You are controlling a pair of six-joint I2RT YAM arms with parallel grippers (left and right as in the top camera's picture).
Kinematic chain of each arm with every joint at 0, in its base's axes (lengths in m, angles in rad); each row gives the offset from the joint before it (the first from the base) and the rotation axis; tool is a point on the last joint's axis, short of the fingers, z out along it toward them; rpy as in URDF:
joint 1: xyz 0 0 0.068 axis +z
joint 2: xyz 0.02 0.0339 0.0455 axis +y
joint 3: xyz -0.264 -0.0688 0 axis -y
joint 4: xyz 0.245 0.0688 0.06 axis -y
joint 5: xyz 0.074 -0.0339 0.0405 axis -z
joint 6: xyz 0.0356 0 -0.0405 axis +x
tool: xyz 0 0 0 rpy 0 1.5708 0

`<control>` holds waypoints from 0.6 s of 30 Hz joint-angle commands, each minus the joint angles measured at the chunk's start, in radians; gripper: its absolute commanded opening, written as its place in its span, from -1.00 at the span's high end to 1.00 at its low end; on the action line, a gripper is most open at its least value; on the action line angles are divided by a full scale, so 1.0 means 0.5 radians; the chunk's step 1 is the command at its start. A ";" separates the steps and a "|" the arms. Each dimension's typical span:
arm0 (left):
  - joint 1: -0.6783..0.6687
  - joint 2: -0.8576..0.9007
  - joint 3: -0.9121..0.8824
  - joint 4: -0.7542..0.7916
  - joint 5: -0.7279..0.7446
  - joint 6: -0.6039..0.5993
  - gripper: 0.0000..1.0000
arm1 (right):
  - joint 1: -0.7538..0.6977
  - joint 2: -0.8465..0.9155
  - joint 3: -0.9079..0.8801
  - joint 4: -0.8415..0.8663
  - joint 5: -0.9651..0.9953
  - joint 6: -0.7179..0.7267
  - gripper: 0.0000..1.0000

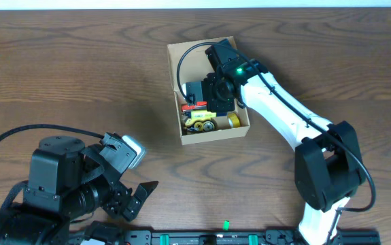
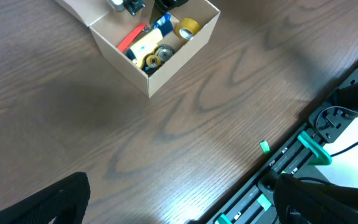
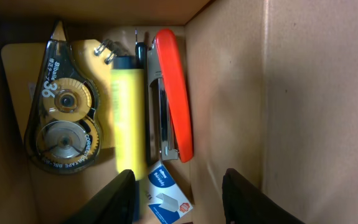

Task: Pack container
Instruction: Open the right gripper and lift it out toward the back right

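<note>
The container [image 1: 190, 62], a tan cardboard box, stands open at the table's back middle; its side wall [image 2: 180, 65] also shows in the left wrist view. My right gripper [image 1: 217, 94] is down inside it, open [image 3: 180, 200]. A small blue-and-white staples box [image 3: 167, 196] lies loose on the floor between the fingers, closer to the left one. Past it lie a red stapler [image 3: 172, 93], a yellow marker [image 3: 126, 118] and a correction-tape dispenser [image 3: 63, 118]. My left gripper [image 2: 185, 214] hangs wide open over bare table at the front left, holding nothing.
A yellow tape roll [image 1: 234, 120] sits in the box's front right corner. A black rail with green clips [image 1: 249, 238] runs along the table's front edge, with a small green piece [image 2: 264, 147] beside it. The box wall [image 3: 303, 112] is close on the right finger's side.
</note>
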 commanded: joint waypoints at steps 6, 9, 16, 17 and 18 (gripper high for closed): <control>0.005 -0.002 0.033 -0.005 0.029 0.012 -0.91 | -0.002 0.007 -0.006 0.002 -0.010 0.101 0.11; 0.005 -0.002 0.033 -0.005 0.029 0.012 -0.90 | 0.001 -0.036 -0.006 0.001 -0.011 0.253 0.15; 0.005 -0.002 0.033 -0.005 0.030 0.012 -0.91 | 0.001 -0.269 -0.006 -0.011 -0.011 0.546 0.98; 0.005 -0.002 0.033 -0.005 0.030 0.012 -0.90 | 0.001 -0.308 -0.006 -0.023 -0.011 0.591 0.97; 0.005 -0.002 0.033 -0.005 0.030 0.012 -0.91 | 0.000 -0.369 -0.006 -0.044 -0.011 0.649 0.97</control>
